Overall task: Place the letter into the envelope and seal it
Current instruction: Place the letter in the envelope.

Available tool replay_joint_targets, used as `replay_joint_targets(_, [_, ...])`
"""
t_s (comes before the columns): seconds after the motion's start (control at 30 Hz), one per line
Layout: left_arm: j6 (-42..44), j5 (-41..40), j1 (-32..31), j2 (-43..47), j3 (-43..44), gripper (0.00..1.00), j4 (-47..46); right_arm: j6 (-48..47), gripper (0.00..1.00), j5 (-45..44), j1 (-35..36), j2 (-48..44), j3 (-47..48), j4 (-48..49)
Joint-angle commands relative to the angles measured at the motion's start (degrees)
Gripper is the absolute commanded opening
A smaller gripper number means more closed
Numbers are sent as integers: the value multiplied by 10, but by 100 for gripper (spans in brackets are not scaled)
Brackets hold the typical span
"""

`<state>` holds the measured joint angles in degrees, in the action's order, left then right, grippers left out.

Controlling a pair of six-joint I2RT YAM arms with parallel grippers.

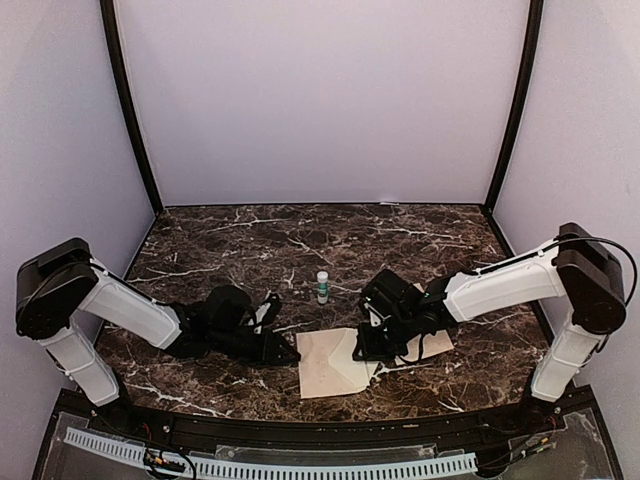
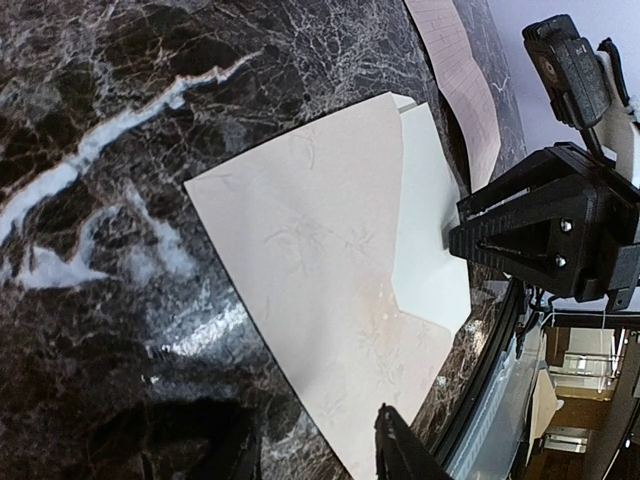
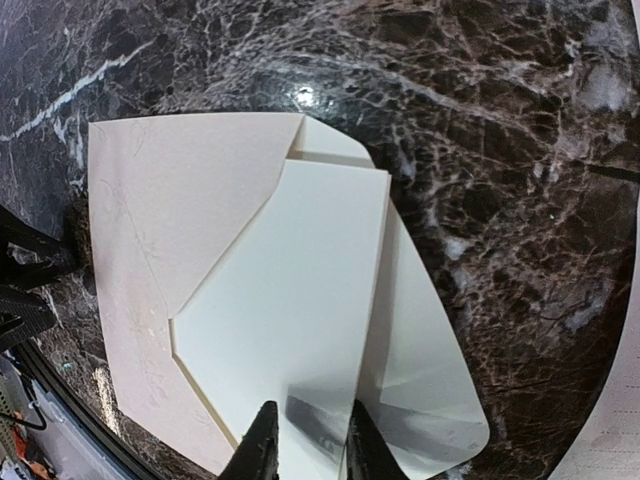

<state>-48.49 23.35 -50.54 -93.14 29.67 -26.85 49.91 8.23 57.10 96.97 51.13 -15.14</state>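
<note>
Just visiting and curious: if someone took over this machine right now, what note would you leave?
Left hand: open, fingers apart at the envelope's edge.
Right hand: fingers close together at the letter's outer end; grip unclear.
Done: letter partly inside the envelope, which lies on the table.
Left: push it fully in, fold the open flap over, seal.

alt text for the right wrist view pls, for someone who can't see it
A cream envelope lies on a dark marble table with its flap open, and a plain white sheet sits partly tucked into its pocket. The right gripper hovers at the sheet's near edge, fingertips slightly apart. A lined paper shows at far right.
</note>
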Motion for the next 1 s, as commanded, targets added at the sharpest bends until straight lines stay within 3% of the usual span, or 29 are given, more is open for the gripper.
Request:
replay_joint_targets(0.0, [2,3,-4,-20,4,36,20,1,16,12,-4,15,-8,31])
replay_joint_targets(0.43, [0,13,-6,-45,4,32,6,5,0,50,-4,39,-8,76])
replay_joint_targets(0.97, [-1,16,-9,-48,6,32,2,11,0,77,7,65,5,108])
